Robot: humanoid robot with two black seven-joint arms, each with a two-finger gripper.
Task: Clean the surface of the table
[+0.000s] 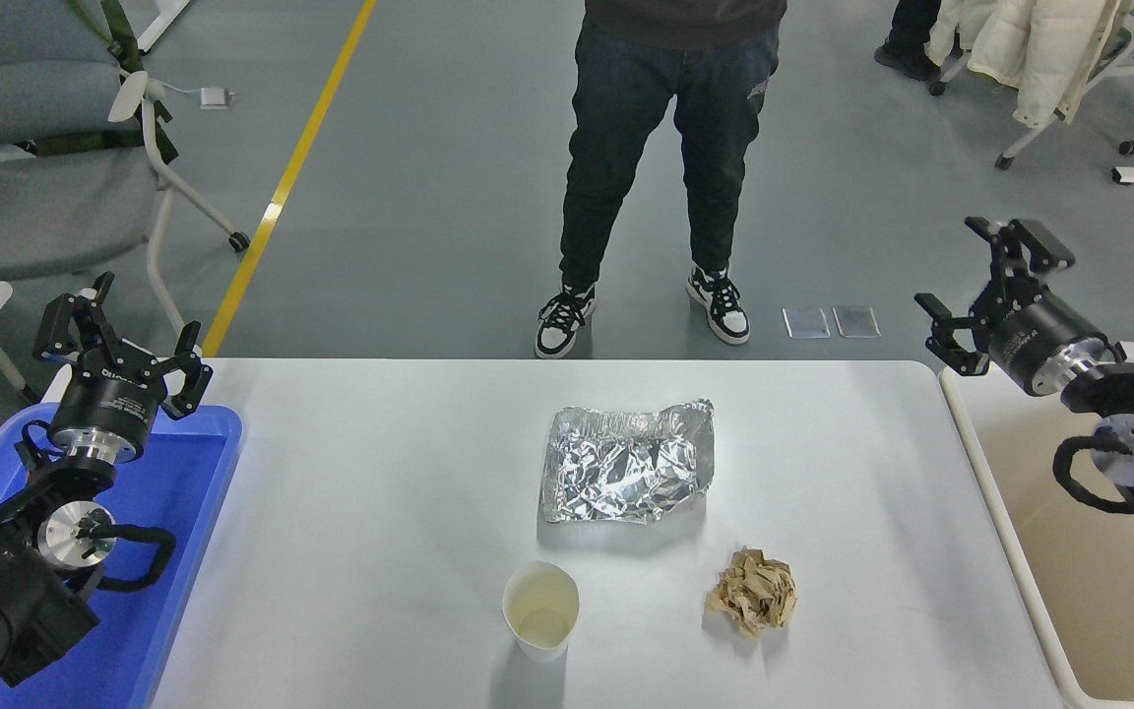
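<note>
On the plain white rectangular table surface (pixel 380 512) lie crumpled silver foil (pixel 628 463), a paper cup (pixel 540 609) and a brown paper wad (pixel 752 591). Right gripper (pixel 992 281), fingers apart, hovers off the far right corner; litter lies nearer-left of it, closer than to the parked, open left gripper (pixel 119 330).

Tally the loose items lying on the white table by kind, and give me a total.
Foil sheet: 1
Paper cup: 1
Crumpled brown paper ball: 1
Total: 3, all resting on the table surface, none held by either gripper.
</note>
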